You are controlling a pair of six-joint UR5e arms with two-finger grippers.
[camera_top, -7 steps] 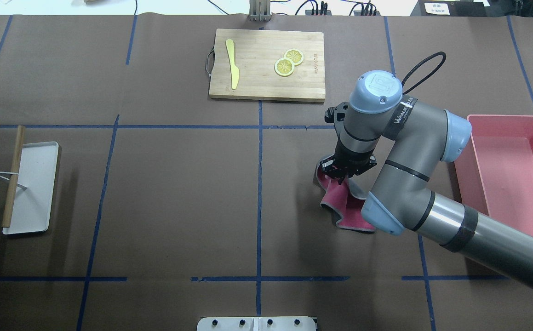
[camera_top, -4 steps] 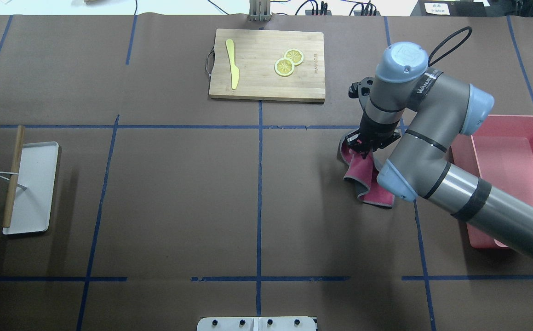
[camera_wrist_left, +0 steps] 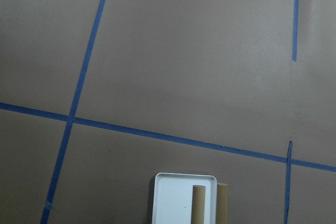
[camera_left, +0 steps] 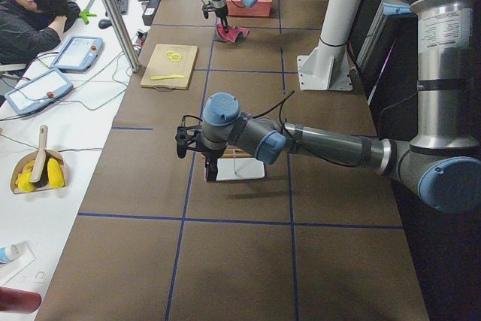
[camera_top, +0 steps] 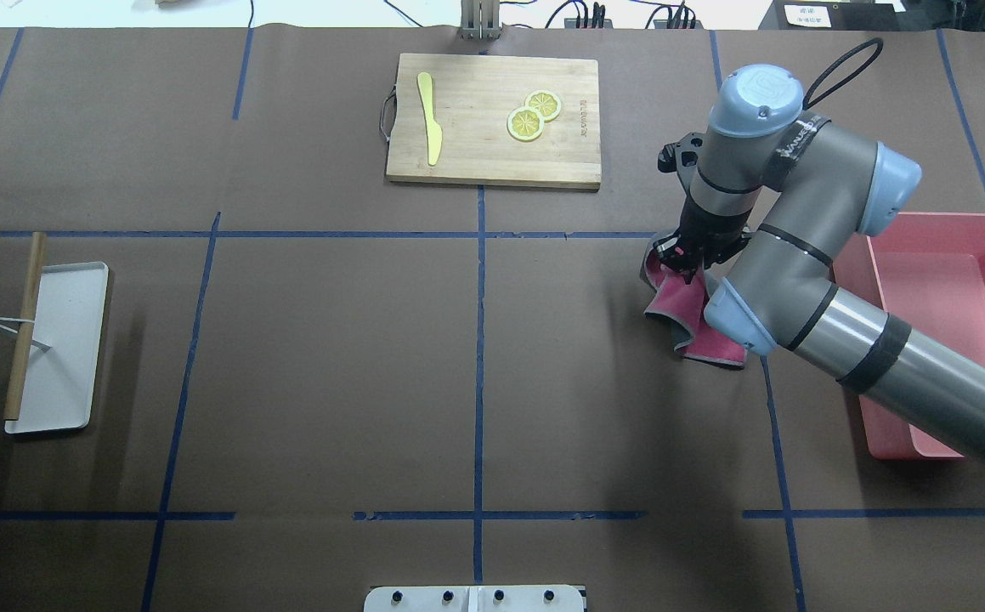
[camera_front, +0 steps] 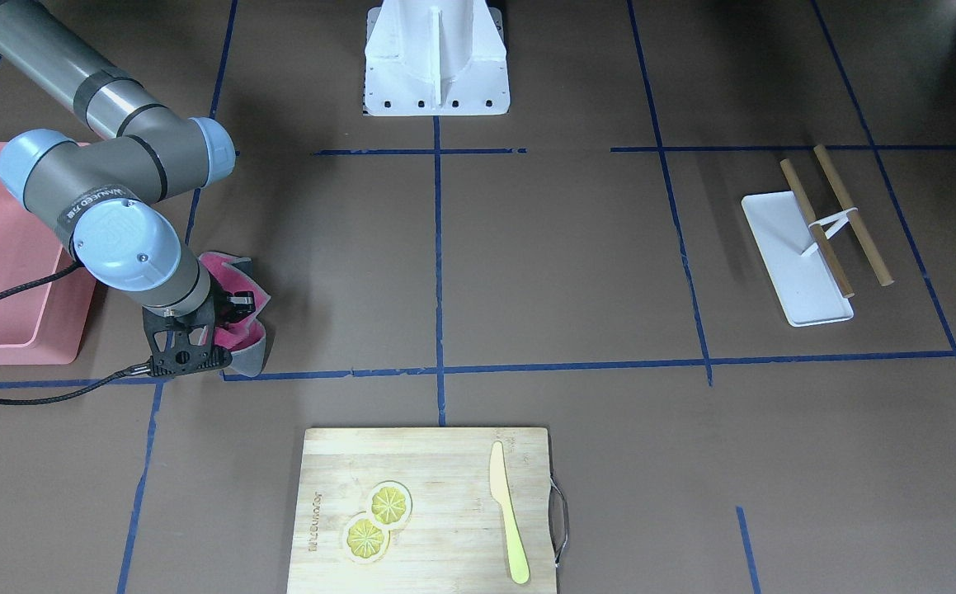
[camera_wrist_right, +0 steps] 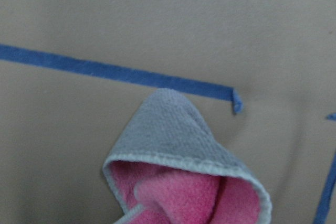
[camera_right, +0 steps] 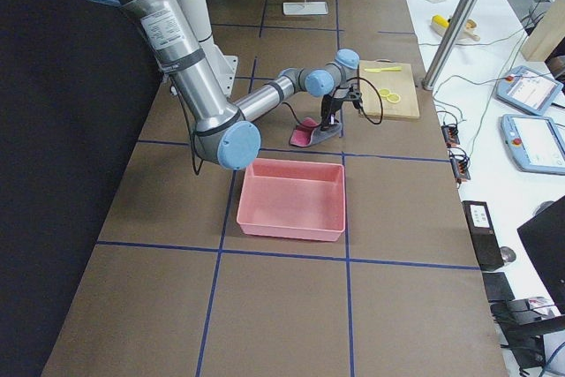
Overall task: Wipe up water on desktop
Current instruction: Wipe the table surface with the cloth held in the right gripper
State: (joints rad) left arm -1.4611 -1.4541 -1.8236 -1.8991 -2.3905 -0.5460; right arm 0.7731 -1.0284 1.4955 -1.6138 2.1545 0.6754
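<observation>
Desk (camera_top: 331, 357): dark brown with blue tape lines, no wet patch readable in any view, so I cannot tell where the water is or whether any is left. Right arm (camera_top: 806, 255): in the last second it has swung away from the robot's base and toward the pink bin (camera_top: 951, 219). Cloth (camera_top: 692, 310), pink with a grey back: dragged along with it, flat on the desk, trailing from the gripper back toward the base; its front fold is now just short of the tape line ahead. Reads as a wiping stroke mid-pass. Right gripper (camera_top: 686, 259): clamped on the cloth's far end, pressing low. Left gripper (camera_left: 211, 171): parked over the white tray, well out of the way; cannot tell if its fingers are apart or together.
</observation>
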